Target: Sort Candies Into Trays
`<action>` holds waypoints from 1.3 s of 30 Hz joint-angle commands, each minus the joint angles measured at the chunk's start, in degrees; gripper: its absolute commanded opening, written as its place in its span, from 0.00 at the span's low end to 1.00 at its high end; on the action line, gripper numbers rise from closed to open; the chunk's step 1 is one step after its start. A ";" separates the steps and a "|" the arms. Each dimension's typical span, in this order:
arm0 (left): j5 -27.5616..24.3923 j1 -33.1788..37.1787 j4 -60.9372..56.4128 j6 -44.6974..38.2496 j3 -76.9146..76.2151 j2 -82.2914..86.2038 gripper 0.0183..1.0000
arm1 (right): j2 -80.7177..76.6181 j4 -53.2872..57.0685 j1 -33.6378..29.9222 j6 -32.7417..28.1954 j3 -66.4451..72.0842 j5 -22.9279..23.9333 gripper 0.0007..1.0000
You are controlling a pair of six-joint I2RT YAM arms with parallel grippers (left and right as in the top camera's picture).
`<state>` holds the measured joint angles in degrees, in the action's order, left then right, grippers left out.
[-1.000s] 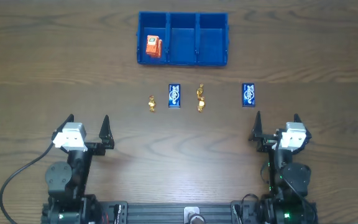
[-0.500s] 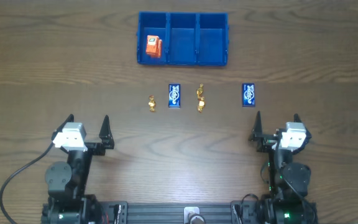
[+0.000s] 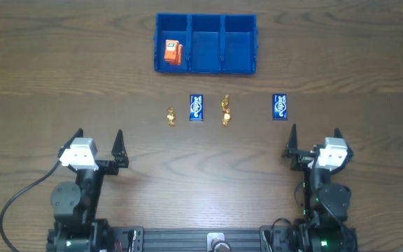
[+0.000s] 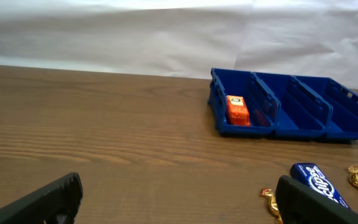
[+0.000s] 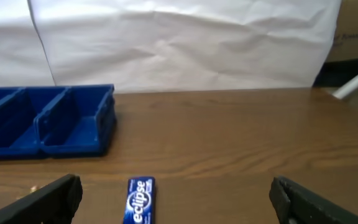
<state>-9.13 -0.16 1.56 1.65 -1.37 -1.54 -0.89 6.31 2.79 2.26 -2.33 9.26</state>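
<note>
- On the wooden table (image 3: 47, 84), seen from above, the left tool (image 3: 99, 133) and right tool (image 3: 313, 130) sit with fingers apart, holding nothing.
- An orange candy box (image 3: 173, 52) lies in the blue tray's (image 3: 189, 42) left compartment.
- Blue gum packs (image 3: 196, 108) and gold candies (image 3: 171, 116) lie between tray and tools.
- The wrist views add a white sheet (image 5: 179, 43) behind the table.

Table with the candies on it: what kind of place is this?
Probably a robot test lab. The wooden table has two robot arms standing at its edge, candies laid in a neat row before a blue tray, and a white sheet hung behind.
</note>
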 commanded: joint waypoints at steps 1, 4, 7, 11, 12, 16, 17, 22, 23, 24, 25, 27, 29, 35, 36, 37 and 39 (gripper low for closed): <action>-1.03 0.15 2.05 0.20 1.07 0.52 1.00 | -8.72 9.46 -0.28 -0.85 -16.44 0.96 1.00; -1.03 0.15 2.05 0.22 1.07 0.52 1.00 | -17.11 15.50 -0.28 -0.87 -27.78 0.96 1.00; -1.03 0.15 2.03 0.22 1.07 0.52 1.00 | -27.67 24.04 -0.28 -0.87 -42.01 0.96 1.00; -1.03 0.15 2.05 0.20 1.07 0.52 1.00 | -45.05 39.69 -0.28 -2.64 -63.17 -1.18 1.00; -1.03 0.15 2.05 0.22 1.07 0.52 1.00 | -48.54 42.27 -0.28 -2.75 -66.82 -2.23 1.00; -1.03 0.15 2.05 0.22 1.07 0.52 1.00 | -62.64 51.74 -0.28 -2.14 -79.45 -7.80 1.00; -1.03 0.15 2.03 0.20 1.07 0.52 1.00 | -65.72 53.55 -0.28 -2.10 -81.42 -9.25 1.00; -1.03 0.15 2.05 0.20 1.07 0.52 1.00 | -80.11 58.12 -0.28 1.22 -84.70 -11.98 1.00; -1.03 0.15 2.05 0.22 1.07 0.52 1.00 | -82.71 58.53 -0.28 2.21 -84.70 -11.98 1.00; -1.03 0.15 2.03 0.20 1.07 0.52 1.00 | -85.20 58.88 -0.28 2.67 -84.70 -12.17 1.00; -1.03 0.15 2.05 0.20 1.07 0.52 1.00 | -87.54 59.14 -0.28 2.64 -84.70 -12.85 1.00; -1.03 0.15 2.03 0.20 1.07 0.52 1.00 | -92.59 59.21 -0.09 2.67 -84.70 -14.19 1.00; -1.03 0.15 2.05 0.22 1.07 0.52 1.00 | -97.00 59.47 0.55 2.67 -84.70 -14.32 1.00; -1.03 0.15 2.05 0.22 1.07 0.52 1.00 | -104.67 59.69 1.33 2.97 -84.63 -13.79 1.00; -1.03 0.15 2.05 0.22 1.07 0.52 1.00 | -105.20 59.69 1.33 3.87 -84.63 -12.85 1.00; -1.03 0.15 2.05 0.20 1.07 0.52 1.00 | -105.70 59.63 1.33 4.00 -84.48 -12.33 1.00; -1.03 0.15 2.03 0.20 1.07 0.52 1.00 | -106.25 58.86 1.31 3.96 -83.65 -11.89 1.00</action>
<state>-9.10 -0.16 1.78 1.65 -1.50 -1.39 -106.34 65.80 3.99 4.75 -86.35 -4.05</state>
